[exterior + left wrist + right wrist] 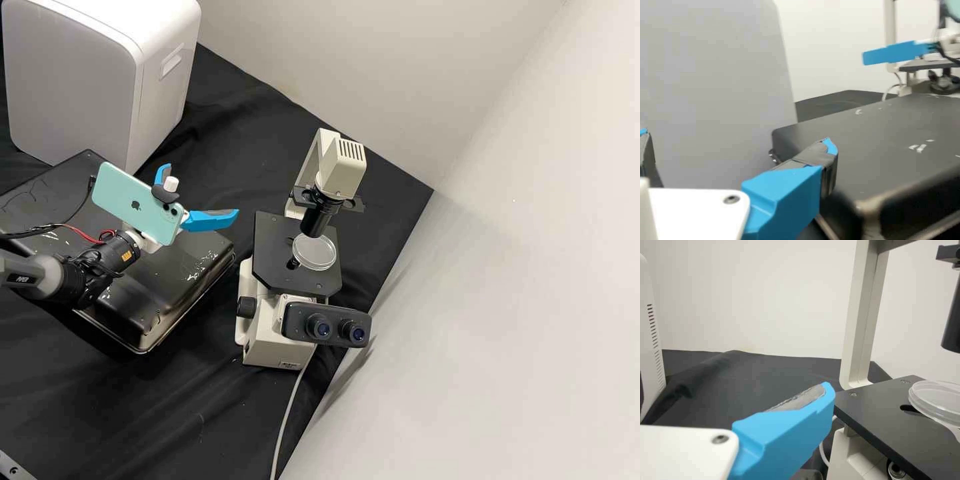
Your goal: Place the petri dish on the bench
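On the microscope's [280,320] black stage [273,247], under the dark lens tube, the petri dish [313,252] lies flat: round, shallow, clear. The right gripper [200,191] hangs near the stage, jaws wide apart, empty. The left gripper [735,140], by a black box [890,140], is likewise spread and empty.

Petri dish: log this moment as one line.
petri dish: on microscope stage, not yet on bench | right gripper: jaws open, empty, beside stage | left gripper: jaws open, by black case
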Robot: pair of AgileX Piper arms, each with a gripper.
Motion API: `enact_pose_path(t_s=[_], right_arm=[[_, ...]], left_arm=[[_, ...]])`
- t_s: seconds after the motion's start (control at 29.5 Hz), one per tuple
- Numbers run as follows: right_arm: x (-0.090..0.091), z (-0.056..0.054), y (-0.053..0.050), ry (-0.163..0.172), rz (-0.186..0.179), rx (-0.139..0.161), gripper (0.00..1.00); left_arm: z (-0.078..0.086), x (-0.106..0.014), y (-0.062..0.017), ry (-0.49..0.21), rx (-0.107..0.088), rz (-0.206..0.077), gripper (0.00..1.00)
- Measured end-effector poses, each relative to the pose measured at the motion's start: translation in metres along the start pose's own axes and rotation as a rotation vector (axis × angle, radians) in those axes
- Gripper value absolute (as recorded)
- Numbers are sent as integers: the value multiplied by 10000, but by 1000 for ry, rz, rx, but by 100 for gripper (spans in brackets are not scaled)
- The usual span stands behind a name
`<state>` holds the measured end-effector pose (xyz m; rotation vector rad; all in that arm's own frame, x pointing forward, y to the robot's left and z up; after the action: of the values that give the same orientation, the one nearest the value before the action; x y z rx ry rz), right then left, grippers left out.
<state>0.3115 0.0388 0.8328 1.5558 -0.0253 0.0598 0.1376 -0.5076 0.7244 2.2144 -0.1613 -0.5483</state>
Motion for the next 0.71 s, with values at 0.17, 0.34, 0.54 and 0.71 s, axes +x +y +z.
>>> enact_pose_path(t_s=[0.17,0.34,0.54,0.71], right_arm=[[0,0,0,0,0,0,100],[0,0,0,0,0,0,100],[0,0,0,0,0,0,100],[0,0,0,0,0,0,100]], left_arm=[[91,-40,-3,-36,28,-4,100],[134,-64,-12,-46,32,-12,100],[151,-106,14,-33,51,-5,100],[165,-124,34,-38,64,7,100]])
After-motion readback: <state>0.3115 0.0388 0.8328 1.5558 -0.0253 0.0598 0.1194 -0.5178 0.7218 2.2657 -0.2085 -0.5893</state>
